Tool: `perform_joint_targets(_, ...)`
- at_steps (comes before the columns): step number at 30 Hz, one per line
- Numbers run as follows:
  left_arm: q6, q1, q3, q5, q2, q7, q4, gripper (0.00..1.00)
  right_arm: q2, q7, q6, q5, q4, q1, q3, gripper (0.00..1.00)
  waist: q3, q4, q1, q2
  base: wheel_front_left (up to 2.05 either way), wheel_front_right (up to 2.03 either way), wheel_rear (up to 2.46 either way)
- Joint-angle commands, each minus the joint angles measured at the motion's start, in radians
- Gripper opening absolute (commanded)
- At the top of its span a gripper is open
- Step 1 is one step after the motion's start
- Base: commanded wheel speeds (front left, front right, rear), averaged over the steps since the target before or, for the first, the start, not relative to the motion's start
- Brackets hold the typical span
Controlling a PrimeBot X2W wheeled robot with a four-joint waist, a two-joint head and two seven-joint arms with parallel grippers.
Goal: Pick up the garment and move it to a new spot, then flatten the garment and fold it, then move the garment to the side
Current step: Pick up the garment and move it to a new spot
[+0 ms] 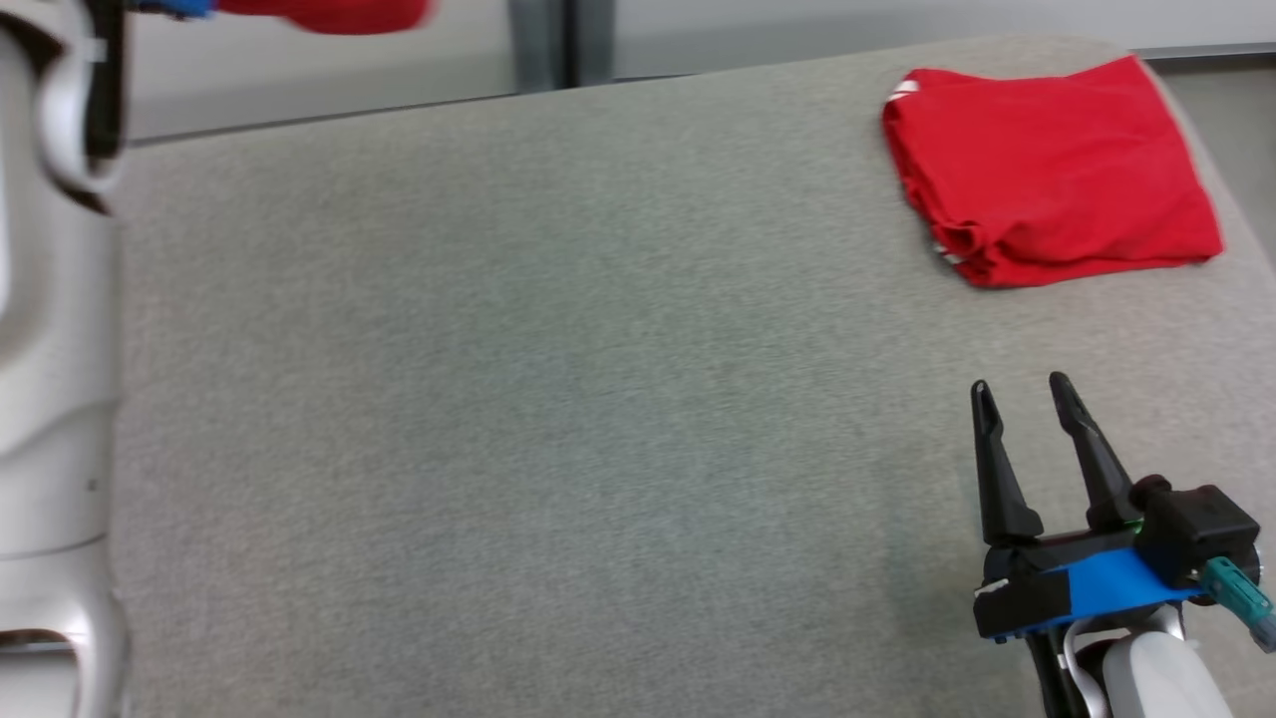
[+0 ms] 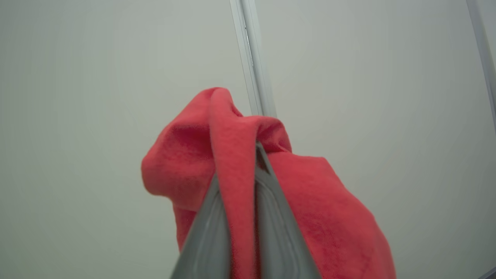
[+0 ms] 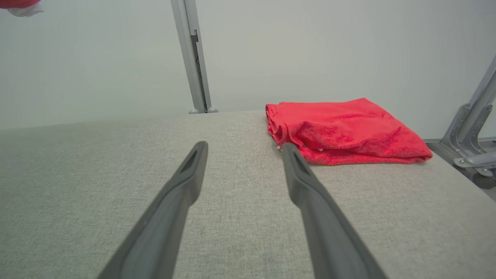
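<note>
A red garment [image 2: 317,217] hangs bunched in the air, and my left gripper [image 2: 238,166] is shut on a fold of it; the cloth drapes over both fingers. In the head view that held garment [image 1: 329,14] shows at the top left edge, above the far left of the grey padded table [image 1: 548,399]. A second red garment [image 1: 1047,170] lies folded into a neat rectangle at the table's far right corner. My right gripper [image 1: 1020,386] hovers open and holding nothing over the table's near right, short of the folded garment [image 3: 345,130].
My pale left arm [image 1: 50,299] rises along the left edge of the head view. A grey post [image 3: 193,58] stands behind the table against a pale wall. A metal frame [image 3: 472,131] sits beyond the table's right end.
</note>
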Motion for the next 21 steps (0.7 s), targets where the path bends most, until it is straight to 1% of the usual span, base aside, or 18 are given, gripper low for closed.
perform_joint_targets(1, 0.0, -0.007, -0.014, -0.006, -0.01, 0.009, -0.02, 0.0, 0.005, -0.008, 0.0, 0.003, 0.009, -0.01, 0.001, 1.0, -0.031, -0.037, 0.0, 0.0, 0.0, 0.0, 0.0)
perform_joint_targets(6, 0.0, 0.036, -0.073, -0.017, -0.054, 0.058, -0.098, 0.0, 0.014, -0.017, 0.0, 0.017, 0.047, -0.021, 0.023, 1.0, -0.052, -0.088, 0.0, 0.0, 0.0, 0.0, 0.0)
perform_joint_targets(10, 0.002, 0.098, -0.114, -0.019, -0.083, 0.079, -0.138, 0.0, 0.016, -0.021, 0.0, 0.024, 0.066, -0.021, 0.027, 1.0, -0.065, -0.107, 0.0, 0.0, 0.0, 0.0, 0.0)
perform_joint_targets(16, 0.024, 0.274, -0.174, -0.033, -0.127, 0.083, -0.178, 0.0, 0.017, -0.022, 0.0, 0.029, 0.065, -0.013, 0.028, 1.0, -0.076, -0.112, 0.0, 0.0, 0.0, 0.0, 0.0)
perform_joint_targets(21, 0.061, 0.459, -0.2, -0.057, -0.157, 0.056, -0.184, 0.0, 0.017, -0.022, 0.0, 0.042, 0.064, -0.003, 0.042, 1.0, -0.082, -0.112, 0.0, 0.0, 0.0, 0.0, 0.0)
